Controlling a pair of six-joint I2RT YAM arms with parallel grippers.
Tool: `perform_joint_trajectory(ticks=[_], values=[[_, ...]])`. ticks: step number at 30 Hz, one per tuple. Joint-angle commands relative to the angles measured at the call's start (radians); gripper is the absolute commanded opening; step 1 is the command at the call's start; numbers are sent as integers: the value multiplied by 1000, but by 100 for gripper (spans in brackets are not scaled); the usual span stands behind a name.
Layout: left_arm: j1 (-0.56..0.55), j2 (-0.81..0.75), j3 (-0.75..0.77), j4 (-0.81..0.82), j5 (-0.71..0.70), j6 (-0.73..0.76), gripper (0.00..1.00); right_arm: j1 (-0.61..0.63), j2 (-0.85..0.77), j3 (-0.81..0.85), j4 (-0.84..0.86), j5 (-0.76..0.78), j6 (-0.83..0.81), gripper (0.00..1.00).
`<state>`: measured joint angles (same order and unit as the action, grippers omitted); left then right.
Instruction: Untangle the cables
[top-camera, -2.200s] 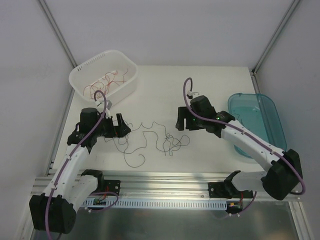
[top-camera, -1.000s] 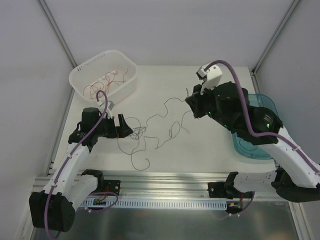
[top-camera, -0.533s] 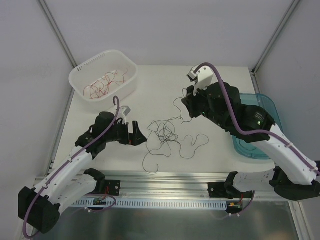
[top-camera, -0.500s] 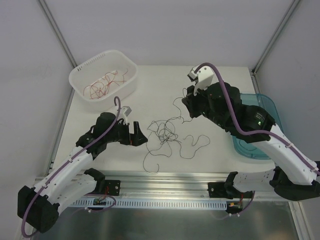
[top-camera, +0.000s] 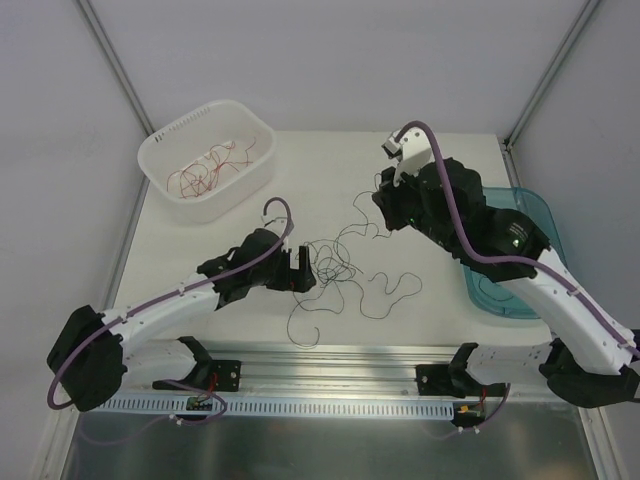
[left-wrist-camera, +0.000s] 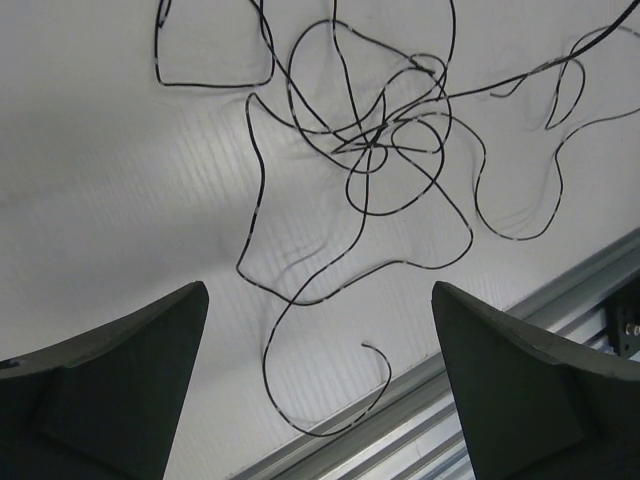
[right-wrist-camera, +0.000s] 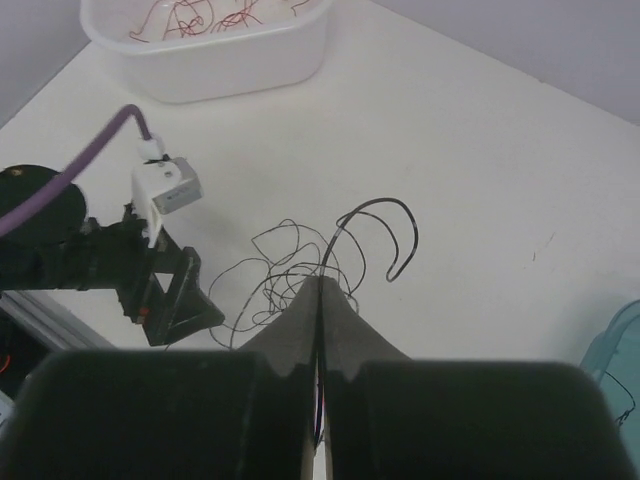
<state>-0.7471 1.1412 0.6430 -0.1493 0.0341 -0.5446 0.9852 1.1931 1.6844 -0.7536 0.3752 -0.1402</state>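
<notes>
Since the earlier frame the left arm (top-camera: 170, 305) has stretched from the left side toward frame centre, bringing the left gripper (top-camera: 298, 272) up to the tangle. The right arm (top-camera: 500, 245) has risen well up.

On the white table (top-camera: 330, 170), the white basket (top-camera: 160, 150) sits in the upper left with the red cables (top-camera: 205, 168) in it. The teal bin (top-camera: 530, 215) lies at the right edge.

The black cables (top-camera: 335, 268) sprawl at lower centre, and their spread runs left to right. Their knot sits just right of the left gripper. In the left wrist view that knot is upper centre, straight ahead of the widely spread jaws and not yet between them.

The right gripper (top-camera: 385, 208) hangs above, its fingers pressed together on one black strand (right-wrist-camera: 385, 215) that rises diagonally from the knot toward the upper right.

The left gripper is much nearer the knot. My judgement is that it must advance a little along its own axis and pin the bundle, so the held strand can be drawn away.
</notes>
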Motion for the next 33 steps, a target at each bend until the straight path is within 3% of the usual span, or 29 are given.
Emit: perform_joint_trajectory(ticks=[1,10,12,13,15,16,19,24,29,33], values=[[-8,-38,38,56,-100,-43,95,-77,29,-55,74,-71,-10,1],[-8,-199,-98,54,-73,-130,97,-201,288,-146,323,-163,-18,7],[-8,-212,-106,54,-60,-133,98,-227,347,-118,294,-176,-12,16],[-8,-209,-106,54,-57,-133,98,-233,397,-94,278,-176,-10,27],[-8,-198,-97,51,-50,-126,98,-246,427,-72,225,-173,-10,38],[-8,-183,-92,50,-43,-123,99,-246,425,-71,209,-174,-6,49],[-8,-140,-63,50,-36,-107,99,-247,370,-148,189,-170,19,68],[-8,-52,19,45,-14,-80,99,-261,165,-314,111,-52,167,74],[-8,72,112,40,7,-55,99,-309,8,-535,45,56,387,93],[-8,166,197,36,18,-46,99,-381,-75,-728,34,37,549,99]])
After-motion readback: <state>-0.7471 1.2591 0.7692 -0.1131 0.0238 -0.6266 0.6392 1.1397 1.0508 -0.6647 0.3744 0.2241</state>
